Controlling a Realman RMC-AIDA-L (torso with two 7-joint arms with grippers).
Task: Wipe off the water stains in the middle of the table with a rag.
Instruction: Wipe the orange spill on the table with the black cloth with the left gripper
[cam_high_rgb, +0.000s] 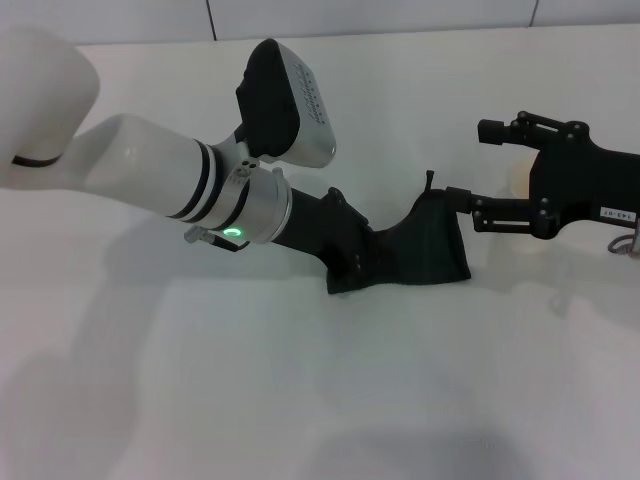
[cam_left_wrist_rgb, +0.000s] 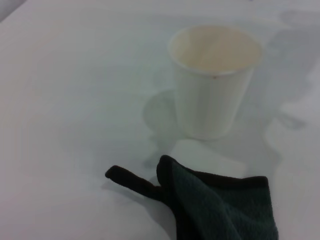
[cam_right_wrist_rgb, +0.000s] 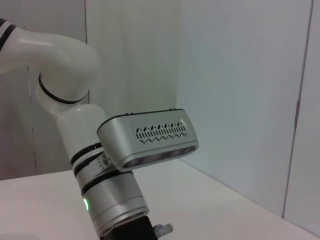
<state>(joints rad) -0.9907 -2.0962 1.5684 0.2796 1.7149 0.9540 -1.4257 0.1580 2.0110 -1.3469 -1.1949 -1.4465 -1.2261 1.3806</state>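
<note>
Your left pincer (cam_high_rgb: 375, 262) is clamped on the rag (cam_high_rgb: 425, 250), mid-tabletop (cam_high_rgb: 300, 400). The rag's long axis runs left-right, with its loop tag (cam_left_wrist_rgb: 131, 179) toward the paper cup (cam_left_wrist_rgb: 212, 80). Right pincer (cam_high_rgb: 470, 170) sits spread wide just right of the rag. Its white label is unreadable.
</note>
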